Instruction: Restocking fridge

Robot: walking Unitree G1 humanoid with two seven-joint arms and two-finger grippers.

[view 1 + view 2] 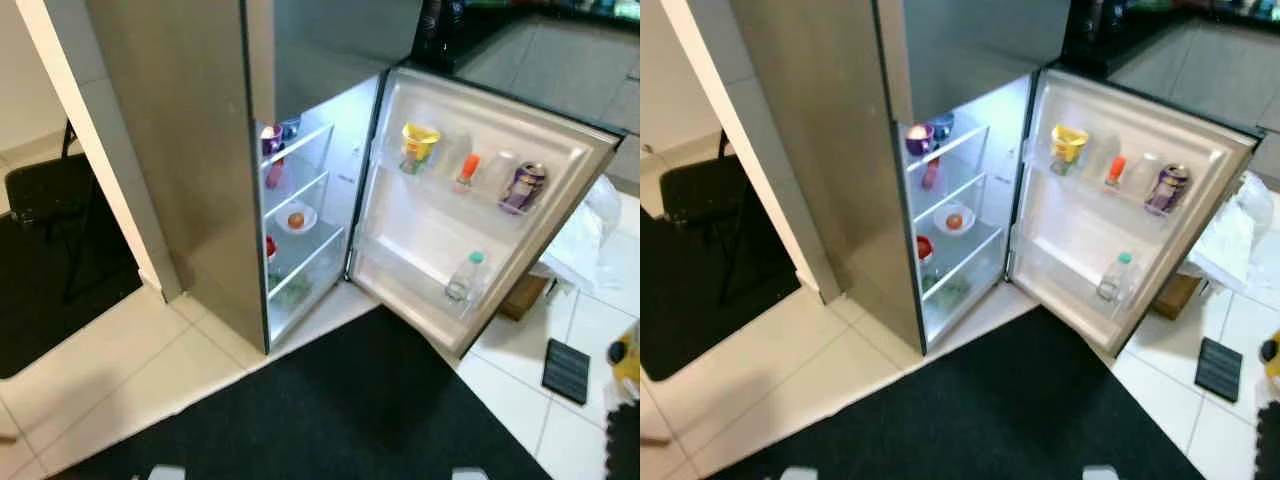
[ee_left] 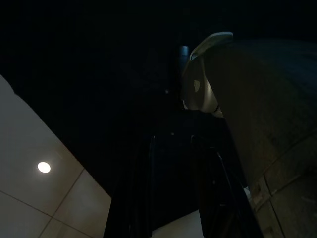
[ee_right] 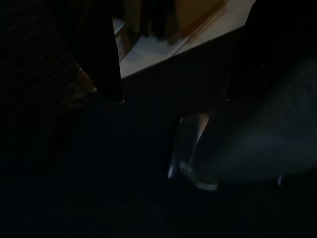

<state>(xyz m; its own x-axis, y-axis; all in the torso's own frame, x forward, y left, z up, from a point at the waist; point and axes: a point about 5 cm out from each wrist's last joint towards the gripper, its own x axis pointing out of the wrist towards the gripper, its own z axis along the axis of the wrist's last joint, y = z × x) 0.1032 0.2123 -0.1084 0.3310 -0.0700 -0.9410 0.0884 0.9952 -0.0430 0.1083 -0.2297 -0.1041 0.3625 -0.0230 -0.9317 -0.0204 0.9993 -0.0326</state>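
I stand in front of the fridge, on a black mat. The fridge door is swung wide open to my right, and the lit shelves sit just left of the door.

On the door's top shelf I see a yellow cup, a small bottle with an orange cap and a purple can. Lower on the door stands a clear bottle. Inside the fridge there is a purple bowl up high, and a plate with something orange below it.

Both my arms hang down by my sides. The left wrist view is very dark. In it my left jaws point down at the mat and look a little apart, with nothing between them. In the right wrist view I see both fingers of my right jaws, wide apart.

The fridge opening lies ahead of me and a bit to the left, well away from both jaws. I think my right arm is nearer the door shelves, and my left arm is nearer the inside shelves.
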